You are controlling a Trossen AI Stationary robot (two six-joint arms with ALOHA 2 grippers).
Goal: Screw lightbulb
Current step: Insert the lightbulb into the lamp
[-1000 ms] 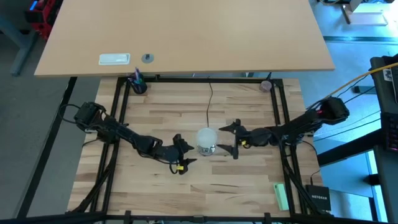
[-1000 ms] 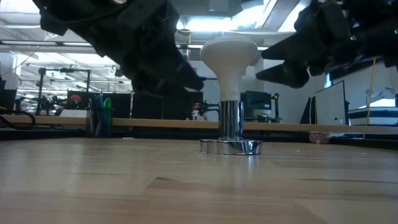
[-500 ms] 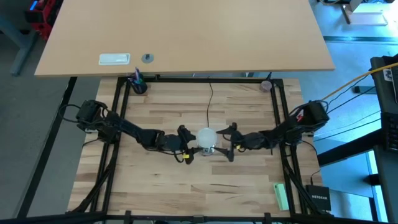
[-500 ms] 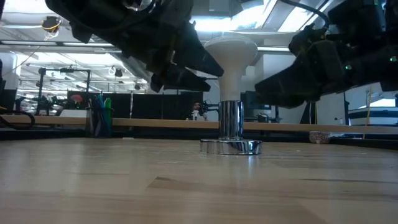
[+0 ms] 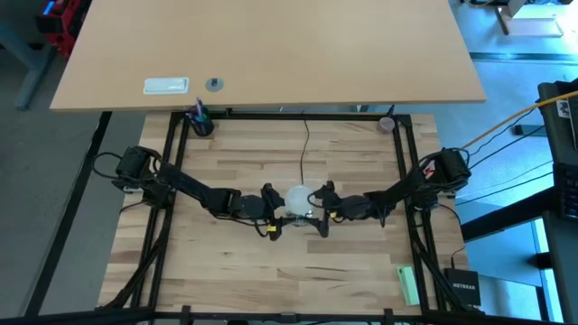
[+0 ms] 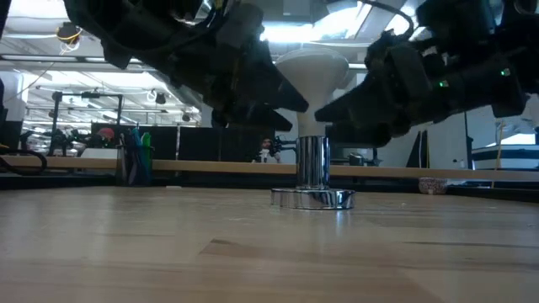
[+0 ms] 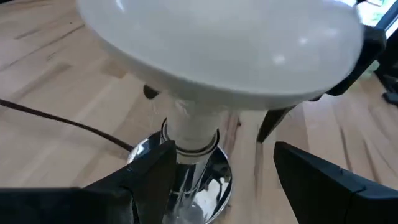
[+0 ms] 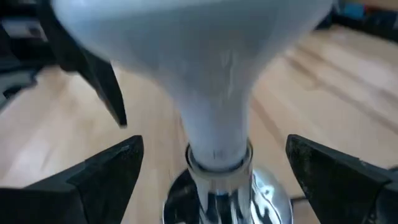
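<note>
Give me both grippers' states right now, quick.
Left gripper: open, fingers either side of the lightbulb neck, not clamped.
Right gripper: open wide, fingers flanking the same bulb's neck above the socket, holding nothing.

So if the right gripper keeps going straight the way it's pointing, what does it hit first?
Most likely the narrow neck of the frosted white lightbulb, just above the shiny silver socket. The right gripper is open, fingers either side of it, with the left gripper beyond.

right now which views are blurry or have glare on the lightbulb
Right wrist view: lightbulb close and smeared, soft edges. Left wrist view: dome sharper, small bright highlights; socket mirrors its surroundings. Low view: ceiling lights backlight the bulb, arms near-silhouettes. High view: evenly lit, bulb a pale blob.
</note>
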